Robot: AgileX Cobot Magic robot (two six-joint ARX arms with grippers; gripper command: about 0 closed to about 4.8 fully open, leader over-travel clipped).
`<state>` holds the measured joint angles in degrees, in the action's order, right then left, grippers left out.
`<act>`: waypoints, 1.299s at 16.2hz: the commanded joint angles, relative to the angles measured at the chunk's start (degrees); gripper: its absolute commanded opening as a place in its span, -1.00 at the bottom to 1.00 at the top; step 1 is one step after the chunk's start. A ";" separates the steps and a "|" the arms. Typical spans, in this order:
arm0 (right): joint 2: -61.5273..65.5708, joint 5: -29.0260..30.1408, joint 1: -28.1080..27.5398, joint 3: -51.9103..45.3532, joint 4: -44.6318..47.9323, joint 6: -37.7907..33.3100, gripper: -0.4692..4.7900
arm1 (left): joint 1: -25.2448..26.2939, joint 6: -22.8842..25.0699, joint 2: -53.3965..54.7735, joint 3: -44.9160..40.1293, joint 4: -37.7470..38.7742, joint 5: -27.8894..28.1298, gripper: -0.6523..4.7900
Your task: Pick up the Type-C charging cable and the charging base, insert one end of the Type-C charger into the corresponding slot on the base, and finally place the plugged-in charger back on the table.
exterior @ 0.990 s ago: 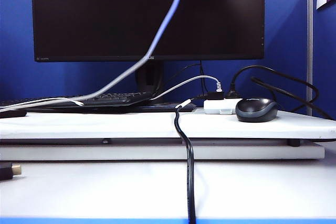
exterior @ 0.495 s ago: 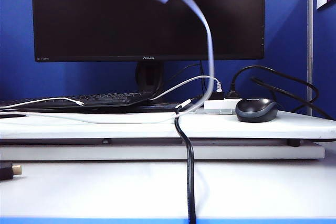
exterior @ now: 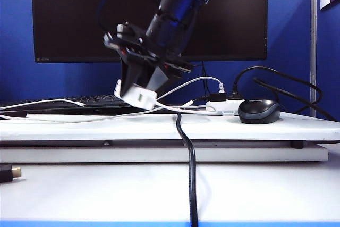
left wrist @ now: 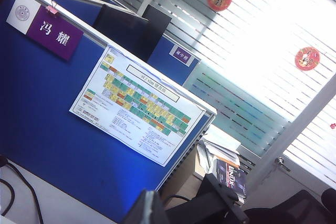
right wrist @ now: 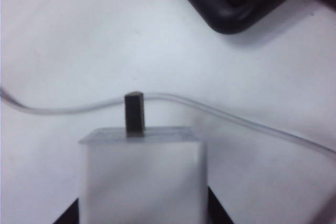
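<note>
Lower your right gripper, pinching the charging base with cable plugged in, onto the table before releasing; your left gripper, pressed together, is off-camera.

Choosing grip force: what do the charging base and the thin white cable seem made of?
Charging base, held in the right pincer just above the table: probably hard plastic, smooth matte white, crisp edges. Type-C charging cable: likely soft plastic or rubber sheath, curving loosely, faintly glossy.
</note>
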<state>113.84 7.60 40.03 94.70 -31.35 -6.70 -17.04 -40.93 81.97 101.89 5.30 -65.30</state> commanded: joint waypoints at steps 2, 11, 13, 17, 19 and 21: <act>1.03 -3.13 0.09 0.42 -3.19 5.53 -0.83 | 0.00 0.02 -0.33 0.20 -0.68 0.13 -0.78; -7.34 -2.80 0.20 0.66 0.28 11.17 0.88 | 0.00 -0.24 -0.61 0.20 -0.04 0.13 -0.78; -13.84 -3.02 0.17 0.66 1.66 11.19 -0.68 | 0.00 -0.20 -1.66 0.20 -0.09 1.11 -0.78; -32.48 -8.26 0.13 0.66 -4.22 11.19 -0.84 | 0.00 1.31 -5.81 0.20 0.72 9.44 -0.78; -41.79 -10.64 0.13 0.63 -6.05 11.23 -0.84 | 0.00 4.70 -9.14 0.20 5.16 13.29 -0.78; -50.34 -12.50 -0.26 0.57 -8.81 11.98 -0.84 | 0.00 15.80 -15.21 0.20 18.71 23.78 -0.78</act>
<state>65.06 -3.55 39.88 95.39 -37.95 4.62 -17.04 -31.46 68.97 101.86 17.74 -46.96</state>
